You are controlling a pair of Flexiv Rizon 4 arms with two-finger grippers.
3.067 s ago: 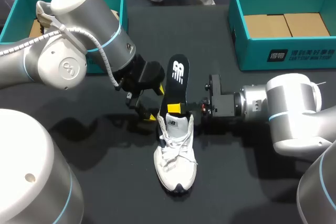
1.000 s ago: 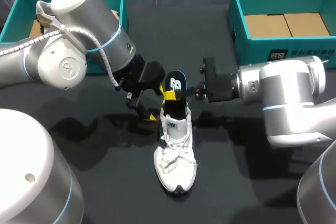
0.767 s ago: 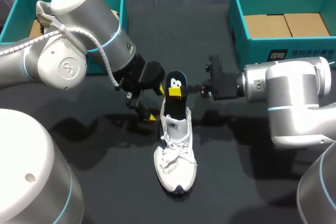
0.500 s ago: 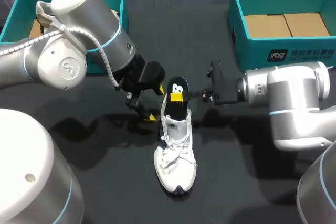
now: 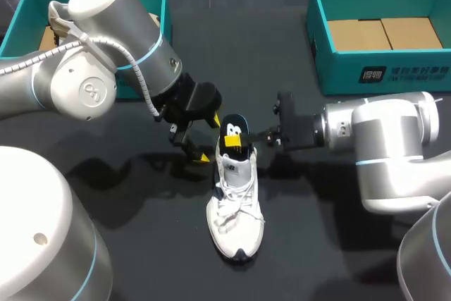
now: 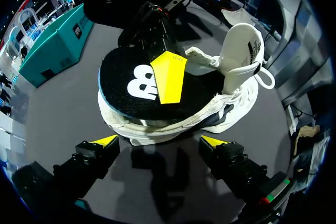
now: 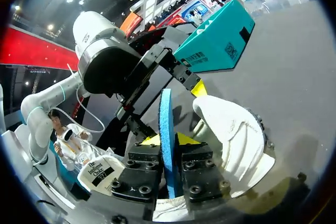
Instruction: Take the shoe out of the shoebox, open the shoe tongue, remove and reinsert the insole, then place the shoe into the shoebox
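Over at the far left corner of the table [image 5: 155,244], a teal left shoebox [image 5: 25,12] is being partly covered by the big white left arm [image 5: 99,54], which is coming in from the left edge. The left gripper [image 6: 159,142] is being held low, just beside the heel of the shoe [image 5: 236,206], with its fingers spread wide and nothing between them. In its wrist view the heel is lying just ahead of the two yellow tips. The white shoe itself is being kept at the middle of the table, toe pointing to the near edge and heel to the far edge, with its tongue [image 6: 240,51] standing up. The black insole [image 5: 232,130], marked in white, is being pinched at its heel end by the right gripper [image 7: 167,141], one yellow tip on each face. Its front part is tucked down inside the shoe while the rear is sticking up out of the opening. At the far right corner, the teal right shoebox [image 5: 338,68] is lying open with cardboard [image 5: 380,33] showing inside.
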